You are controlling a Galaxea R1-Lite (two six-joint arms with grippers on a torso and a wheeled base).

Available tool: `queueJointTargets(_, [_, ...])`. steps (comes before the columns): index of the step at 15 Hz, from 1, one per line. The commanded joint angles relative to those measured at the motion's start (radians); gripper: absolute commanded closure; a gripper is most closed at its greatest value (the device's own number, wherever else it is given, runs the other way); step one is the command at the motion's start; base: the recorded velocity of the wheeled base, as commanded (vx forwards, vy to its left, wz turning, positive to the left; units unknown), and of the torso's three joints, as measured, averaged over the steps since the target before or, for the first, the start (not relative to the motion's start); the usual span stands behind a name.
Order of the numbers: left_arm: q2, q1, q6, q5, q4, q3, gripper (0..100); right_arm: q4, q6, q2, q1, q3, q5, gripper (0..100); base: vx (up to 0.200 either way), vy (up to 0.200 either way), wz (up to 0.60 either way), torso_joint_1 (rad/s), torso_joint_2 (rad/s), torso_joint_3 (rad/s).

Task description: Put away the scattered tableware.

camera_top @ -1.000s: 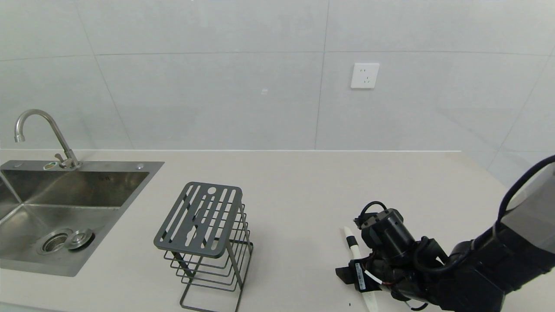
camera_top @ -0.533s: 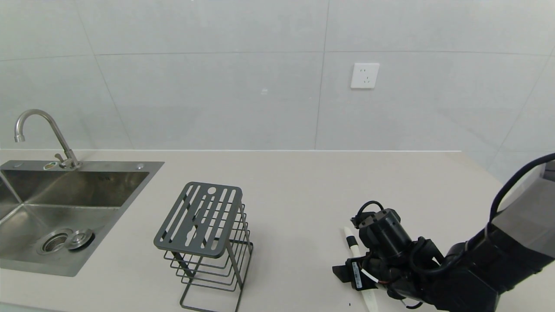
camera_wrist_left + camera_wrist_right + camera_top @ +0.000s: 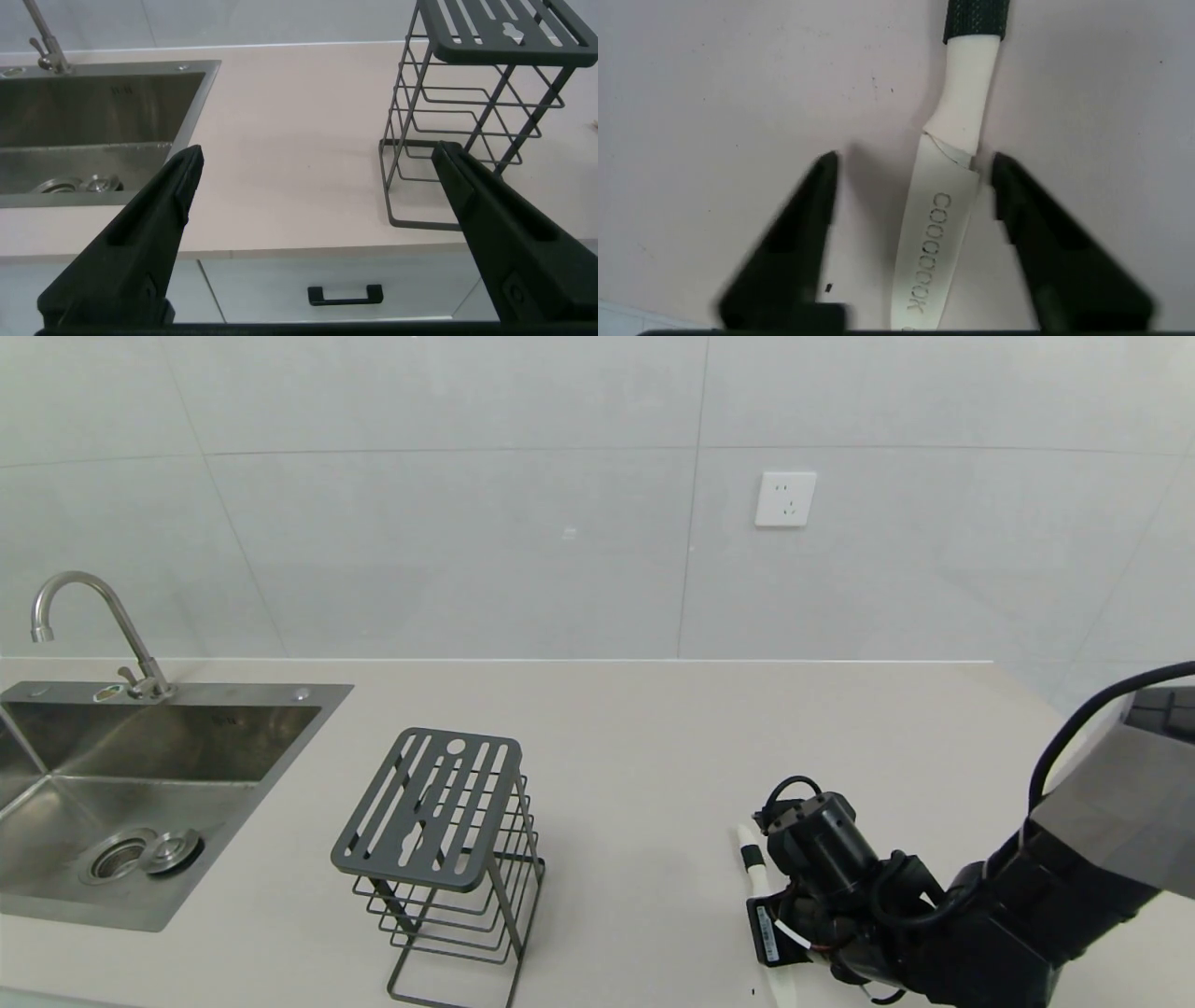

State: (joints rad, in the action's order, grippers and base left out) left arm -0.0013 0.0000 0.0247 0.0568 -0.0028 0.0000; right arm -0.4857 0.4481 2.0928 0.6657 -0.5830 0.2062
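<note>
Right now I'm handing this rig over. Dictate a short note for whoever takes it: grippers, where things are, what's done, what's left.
Right gripper: jaws open, low over the white knife, straddling it where blade meets handle; not gripped.
Left gripper: jaws open, holding nothing, in front of the counter, facing the slotted rack.
Knife: flat on the counter, right of the rack.
Done: nothing put away yet.
Left: close on the knife, lift it, carry it to the rack, probably into a top slot.
</note>
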Motion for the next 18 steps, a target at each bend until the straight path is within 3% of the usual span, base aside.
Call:
queueJointTargets(1, [0.001,0.000,0.000,0.001,0.000,0.000,0,0.007,-0.002,0.049,0.002,0.002,-0.001,100,0.000,0.000,0.00,0.000,0.00,0.000])
queueJointTargets(5, [0.001,0.000,0.000,0.001,0.000,0.000,0,0.006,-0.003,0.047,-0.005,-0.003,0.027,100,0.000,0.000,0.00,0.000,0.00,0.000])
queueJointTargets(8, [0.001,0.000,0.000,0.000,0.000,0.000,0,0.001,-0.074,-0.066,-0.069,-0.003,0.032,100,0.000,0.000,0.00,0.000,0.00,0.000])
queueJointTargets(9, [0.001,0.000,0.000,0.001,0.000,0.000,0,0.001,-0.083,-0.119,-0.091,-0.003,0.032,0,0.000,0.000,0.00,0.000,0.00,0.000])
queueJointTargets(13, [0.001,0.000,0.000,0.000,0.000,0.000,0,0.001,-0.108,-0.214,-0.064,-0.001,0.029,0,0.000,0.000,0.00,0.000,0.00,0.000])
queueJointTargets(18, [0.001,0.000,0.000,0.000,0.000,0.000,0,-0.063,-0.075,-0.007,0.018,-0.012,0.030,0,0.000,0.000,0.00,0.000,0.00,0.000])
